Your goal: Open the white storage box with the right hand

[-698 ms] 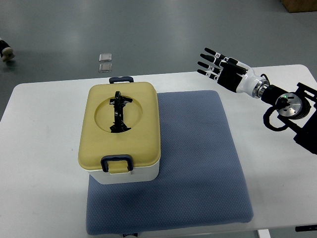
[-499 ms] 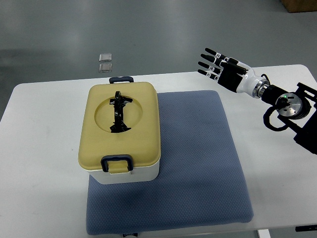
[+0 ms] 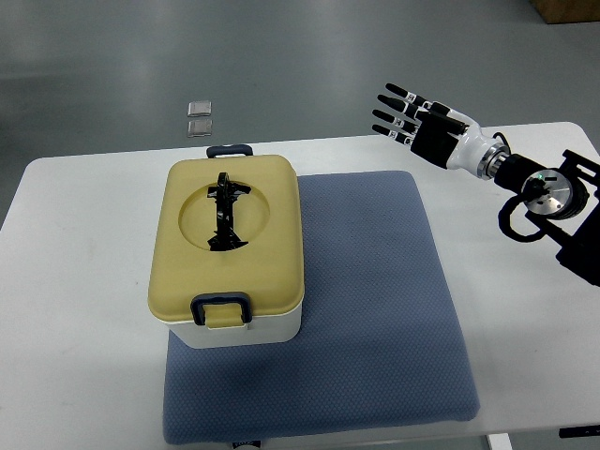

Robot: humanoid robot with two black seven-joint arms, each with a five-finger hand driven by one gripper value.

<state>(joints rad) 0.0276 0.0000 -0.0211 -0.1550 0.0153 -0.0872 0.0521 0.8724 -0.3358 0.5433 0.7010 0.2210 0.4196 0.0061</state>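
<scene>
The white storage box sits on the left part of a blue mat on the white table, its yellow lid down with both dark latches closed; a black handle lies in the lid's recess. The right hand hovers over the table's far edge, well apart from the box, fingers spread and holding nothing.

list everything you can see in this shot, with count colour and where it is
white plastic storage box with a yellow lid: 1, white body, yellow lid shut, on the left part of the mat
folding carry handle: 1, black, lying flat in the lid's round recess
lid latches: 2, dark blue, one on the near end, one on the far end
padded fabric mat: 1, blue-grey, middle of the table
table: 1, white, fills most of the view
small square tiles: 2, pale grey, on the grey floor beyond the table
right hand: 1, black and white, fingers spread, over the table's far right edge, apart from the box
</scene>
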